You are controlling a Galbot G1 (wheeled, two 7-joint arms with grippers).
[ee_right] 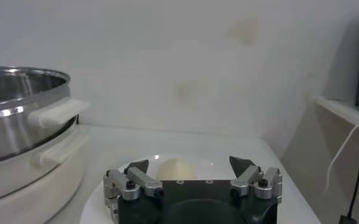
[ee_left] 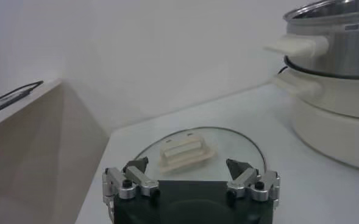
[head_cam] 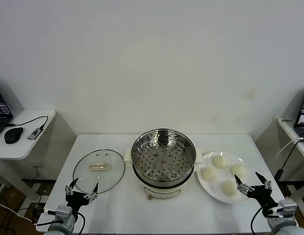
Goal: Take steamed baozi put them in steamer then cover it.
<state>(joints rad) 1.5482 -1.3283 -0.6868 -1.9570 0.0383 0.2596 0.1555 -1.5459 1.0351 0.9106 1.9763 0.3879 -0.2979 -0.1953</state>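
Observation:
Four cream-white baozi (head_cam: 220,161) lie on a white plate (head_cam: 207,186) right of the steamer; one baozi (ee_right: 177,168) shows in the right wrist view. The steamer (head_cam: 163,155), a shiny perforated steel basket on a cream pot base, stands mid-table, empty and uncovered; it also shows in the left wrist view (ee_left: 334,73) and in the right wrist view (ee_right: 21,115). The glass cover (head_cam: 99,170) with its cream handle (ee_left: 184,152) lies flat left of the steamer. My left gripper (head_cam: 83,188) (ee_left: 191,167) is open just before the cover. My right gripper (head_cam: 251,182) (ee_right: 191,165) is open at the plate's near right edge.
A white side desk (head_cam: 24,142) with a black mouse (head_cam: 13,134) and a cable stands at the left. Another desk with a laptop (head_cam: 303,117) and a cable stands at the right. The white table's front edge (head_cam: 157,223) is near my grippers.

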